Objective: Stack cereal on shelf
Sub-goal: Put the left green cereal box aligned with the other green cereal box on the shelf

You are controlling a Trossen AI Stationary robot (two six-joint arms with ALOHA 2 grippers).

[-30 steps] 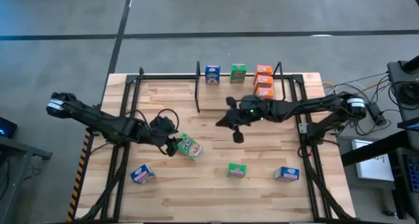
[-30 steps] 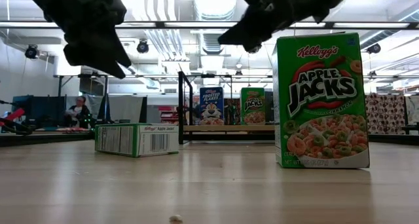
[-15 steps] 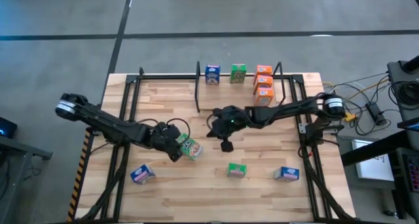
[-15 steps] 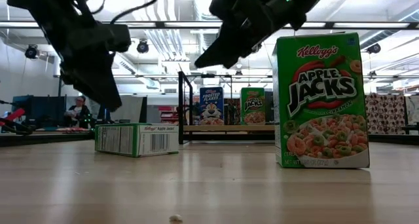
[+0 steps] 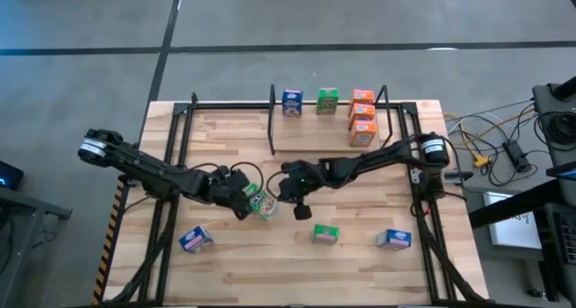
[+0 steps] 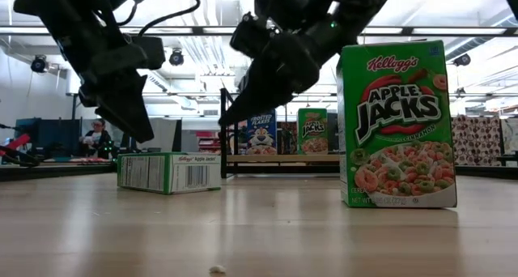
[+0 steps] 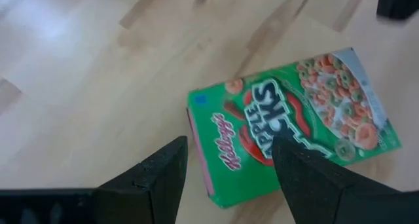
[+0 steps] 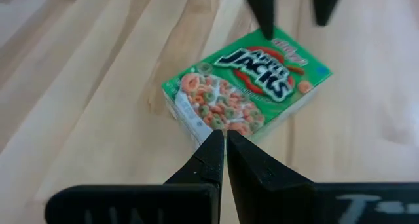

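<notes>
The left gripper (image 7: 226,168) hangs just over a flat-lying green Apple Jacks box (image 5: 262,203), fingers apart. The box looks light, stiff and smooth (thin card can dent), so pinch its two long sides. The right gripper (image 5: 290,192), fingers together, is just beside it and may get in the way. Farther off, the shelf (image 5: 310,120) holds blue, green and orange boxes.
</notes>
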